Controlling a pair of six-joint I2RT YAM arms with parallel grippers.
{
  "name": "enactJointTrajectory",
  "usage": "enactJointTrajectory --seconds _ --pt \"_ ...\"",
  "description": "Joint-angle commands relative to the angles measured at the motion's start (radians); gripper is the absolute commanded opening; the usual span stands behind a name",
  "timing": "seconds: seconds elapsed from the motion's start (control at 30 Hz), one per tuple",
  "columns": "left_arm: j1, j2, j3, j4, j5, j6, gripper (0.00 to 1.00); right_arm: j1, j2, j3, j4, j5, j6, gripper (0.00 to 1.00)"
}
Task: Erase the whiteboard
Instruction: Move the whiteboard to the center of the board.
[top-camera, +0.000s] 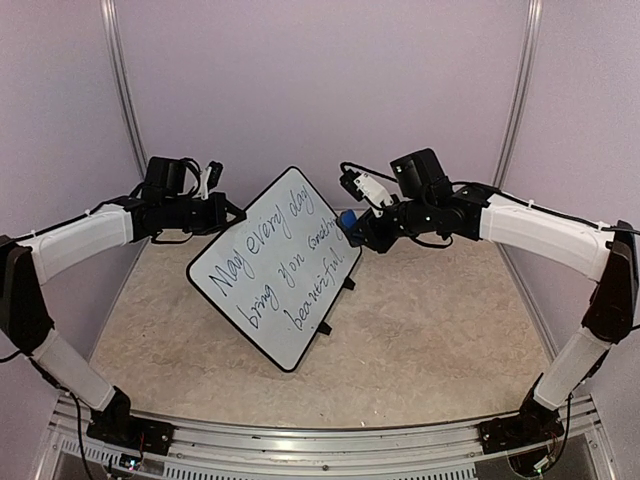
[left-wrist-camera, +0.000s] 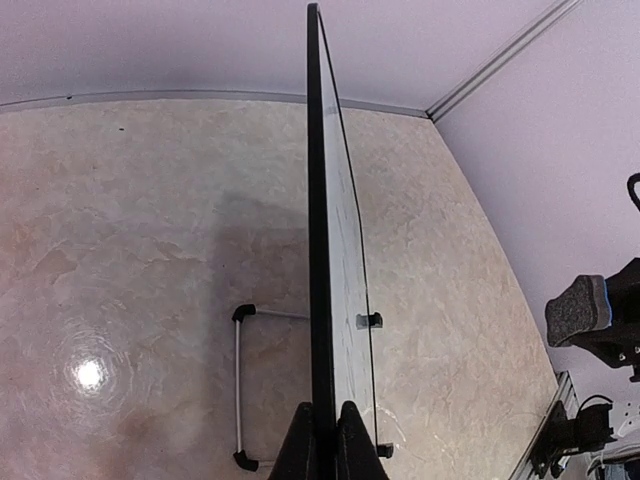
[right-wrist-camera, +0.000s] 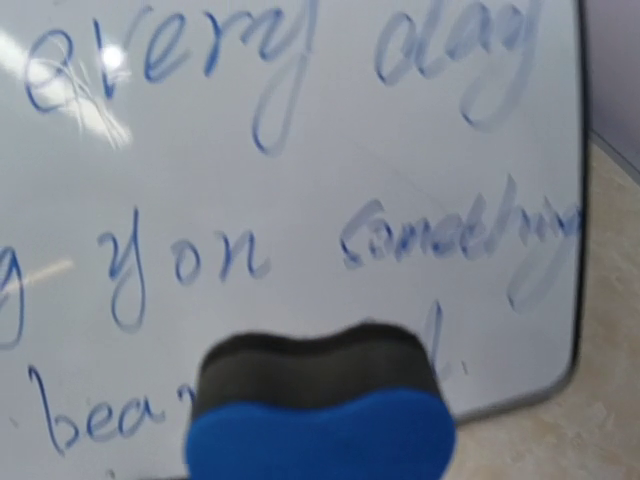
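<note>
Glossy whiteboard (top-camera: 275, 270), shiny marbled tabletop (top-camera: 430, 320) — eraser (right-wrist-camera: 320, 425) seemingly felt-faced.

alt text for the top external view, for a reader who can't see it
A whiteboard covered in blue handwriting stands tilted on a beige table, its upper-left edge clamped by the left gripper. The right gripper holds a blue eraser close to the board's right edge; the writing is largely intact.

The whiteboard (top-camera: 275, 265) stands tilted across the middle of the surface (top-camera: 440, 320), blocking it; open room lies right of it, walls (top-camera: 330, 80) close behind.
</note>
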Motion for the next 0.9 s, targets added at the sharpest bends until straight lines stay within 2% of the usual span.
enactJointTrajectory --seconds 0.0,0.2,0.4,0.57,0.87 --pt "-0.085 0.050 0.036 0.002 0.081 0.012 0.00 0.030 -0.030 -0.002 -0.042 -0.007 -0.007 0.27" --pt "-0.141 0.099 0.035 0.062 0.087 -0.039 0.00 0.088 0.034 0.085 -0.125 0.031 0.002 0.27" --pt "-0.180 0.083 0.029 0.090 0.078 -0.059 0.00 0.115 0.156 0.251 -0.217 0.017 0.077 0.27" --pt "-0.199 0.046 0.007 0.114 0.063 -0.069 0.08 0.138 0.263 0.391 -0.300 0.054 0.121 0.27" --pt "-0.214 0.029 -0.063 0.195 0.087 -0.111 0.05 0.196 0.369 0.563 -0.424 0.111 0.131 0.27"
